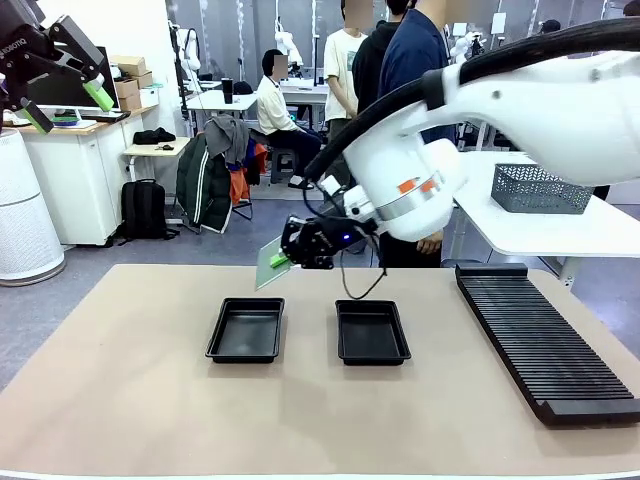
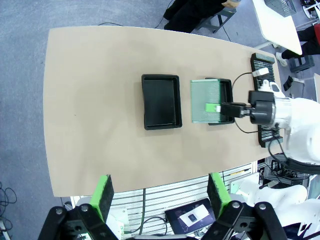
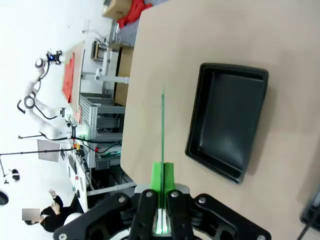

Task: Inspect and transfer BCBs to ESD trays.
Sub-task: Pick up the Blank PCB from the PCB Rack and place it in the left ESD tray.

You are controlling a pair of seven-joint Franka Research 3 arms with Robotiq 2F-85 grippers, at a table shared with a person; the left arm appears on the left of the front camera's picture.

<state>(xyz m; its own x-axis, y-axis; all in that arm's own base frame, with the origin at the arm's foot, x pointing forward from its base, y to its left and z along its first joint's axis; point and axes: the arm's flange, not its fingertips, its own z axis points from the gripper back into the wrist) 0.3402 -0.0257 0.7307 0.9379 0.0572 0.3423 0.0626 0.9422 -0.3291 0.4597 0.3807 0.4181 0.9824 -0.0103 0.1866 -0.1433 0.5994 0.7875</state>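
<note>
I had the right gripper [image 1: 283, 260] clamped on a BCB [image 1: 268, 266], held up just beyond the left tray [image 1: 246, 329]; my left gripper [image 1: 68, 105] hung spread apart, far left.

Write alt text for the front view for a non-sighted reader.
The right gripper, shut on a BCB, holds it in the air near the left ESD tray; that and the right ESD tray lie empty on a tan table. A slotted rack lies at right; the open left gripper is raised upper left.
</note>
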